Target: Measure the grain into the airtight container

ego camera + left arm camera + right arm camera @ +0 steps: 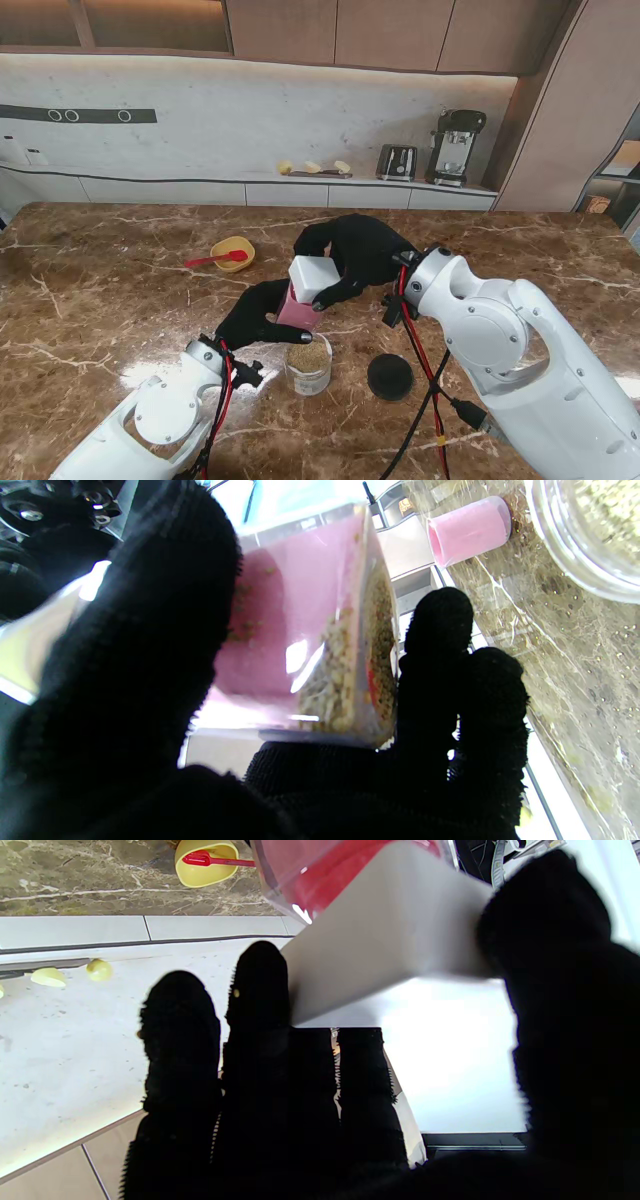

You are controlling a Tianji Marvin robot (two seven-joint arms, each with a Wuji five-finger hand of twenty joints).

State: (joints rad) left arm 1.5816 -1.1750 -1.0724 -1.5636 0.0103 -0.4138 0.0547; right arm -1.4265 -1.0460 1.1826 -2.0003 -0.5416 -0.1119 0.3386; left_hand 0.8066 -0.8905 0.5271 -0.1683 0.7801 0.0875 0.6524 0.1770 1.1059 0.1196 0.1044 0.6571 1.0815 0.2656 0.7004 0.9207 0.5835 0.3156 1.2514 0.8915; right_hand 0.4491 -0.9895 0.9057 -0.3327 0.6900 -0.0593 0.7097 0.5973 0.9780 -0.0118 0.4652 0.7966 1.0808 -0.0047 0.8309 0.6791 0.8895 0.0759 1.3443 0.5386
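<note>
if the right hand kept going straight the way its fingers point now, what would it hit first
Judging by the stand view, the right hand points toward the robot's left, already gripping the grain box's white end. Beyond that, the yellow bowl looks first in line, though depth is unclear.

Before you, the jar stands centre; the lid lies just right of it; the bowl, holding a spoon, sits far left.

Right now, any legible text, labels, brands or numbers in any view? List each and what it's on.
None readable.
Pink grain container and its white lid: no print visible.
Glass jar: label not readable.
Toaster, coffee machine: any markings too small.
</note>
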